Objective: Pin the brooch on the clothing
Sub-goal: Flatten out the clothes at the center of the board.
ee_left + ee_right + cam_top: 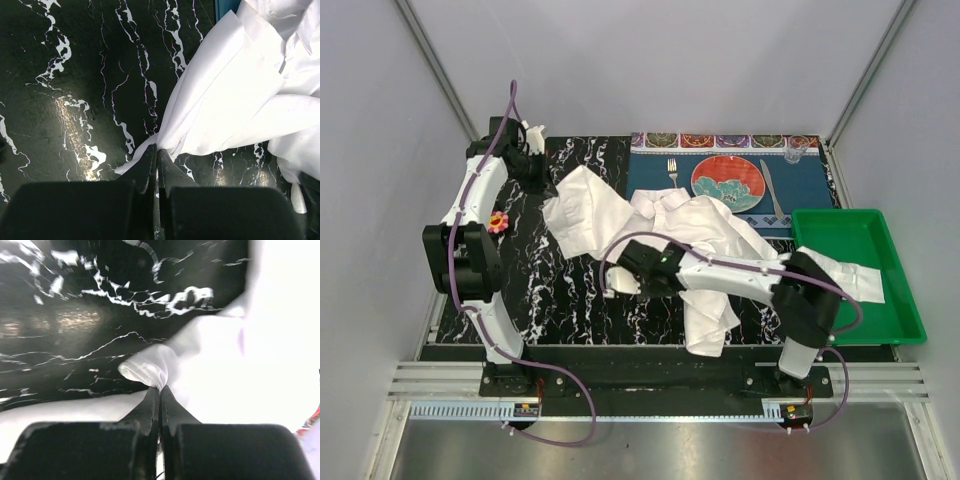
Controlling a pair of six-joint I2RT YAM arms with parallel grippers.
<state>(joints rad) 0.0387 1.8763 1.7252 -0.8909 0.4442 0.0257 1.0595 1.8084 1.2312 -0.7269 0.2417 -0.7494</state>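
Thin white shirt (240, 100) bunches on the glossy, white-veined black surface (75, 75): left end effector (156, 149) clenches its crumpled edge, right end effector (160, 388) pinches a soft rolled fold.

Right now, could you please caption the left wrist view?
Left gripper shut on a corner of the white shirt, over black marbled tabletop.

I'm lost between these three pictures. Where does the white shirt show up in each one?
Top external: the shirt sprawls across the middle, one end reaching into the green tray.
Left wrist: the shirt fills the upper right, a corner running down to the left pincer.
Right wrist: the shirt fills the right side, blurred, a fold at the right pincer.
Shared landmark: the black, white-veined tabletop.
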